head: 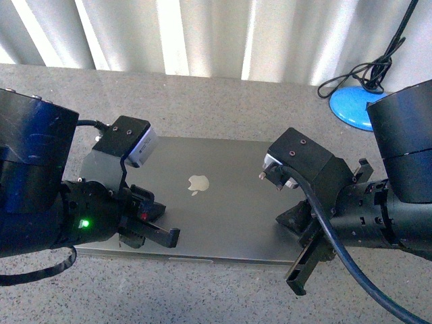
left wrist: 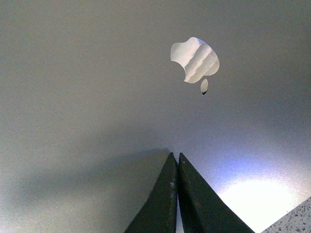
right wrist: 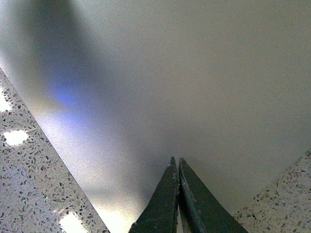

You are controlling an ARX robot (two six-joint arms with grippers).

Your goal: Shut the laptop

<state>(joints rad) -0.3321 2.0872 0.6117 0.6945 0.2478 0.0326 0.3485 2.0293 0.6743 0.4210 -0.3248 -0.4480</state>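
Front: the laptop (head: 223, 202) lies flat on the speckled tabletop (head: 223, 94), lid down, apple logo (head: 198, 183) facing up.

Left wrist: my left gripper (left wrist: 176, 156) is pinched together, empty, over the lid near the logo.

Right wrist: my right gripper (right wrist: 176, 161) is likewise pinched together, empty, over a lid corner.

Blue round base (head: 349, 109) on speckled grey table (head: 202, 101)

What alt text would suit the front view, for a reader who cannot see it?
A closed grey laptop with a pale apple logo lies flat on a speckled table. The left end effector and the right end effector are low over its lid.
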